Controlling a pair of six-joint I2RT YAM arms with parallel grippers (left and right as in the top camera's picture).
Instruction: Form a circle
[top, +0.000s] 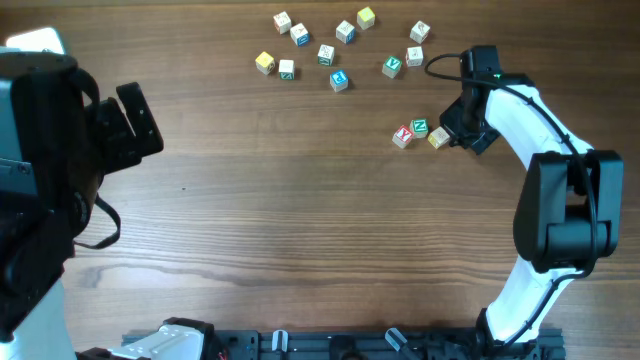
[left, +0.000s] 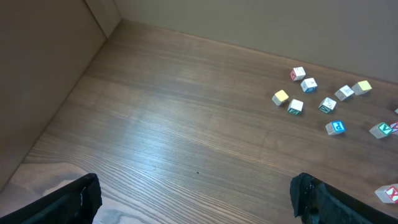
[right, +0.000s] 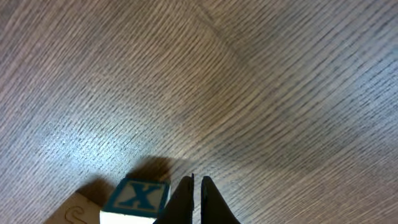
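No circle is in view; the small pale letter cubes lie loose. Three of them form a short bent row: a red-print cube (top: 403, 136), a green-print cube (top: 420, 127) and a pale cube (top: 438, 138). My right gripper (top: 452, 133) sits low just right of that row, shut with nothing between its fingers. In the right wrist view the right gripper (right: 198, 186) is shut, hard against a cube with a blue X (right: 138, 198). My left gripper (left: 196, 202) hangs wide open and empty over bare wood at the far left (top: 130, 118).
Several loose cubes (top: 326, 54) are scattered along the far edge of the table, and they also show in the left wrist view, cubes (left: 328, 104) at the right. A wall and a corner (left: 106, 25) rise at the table's far left.
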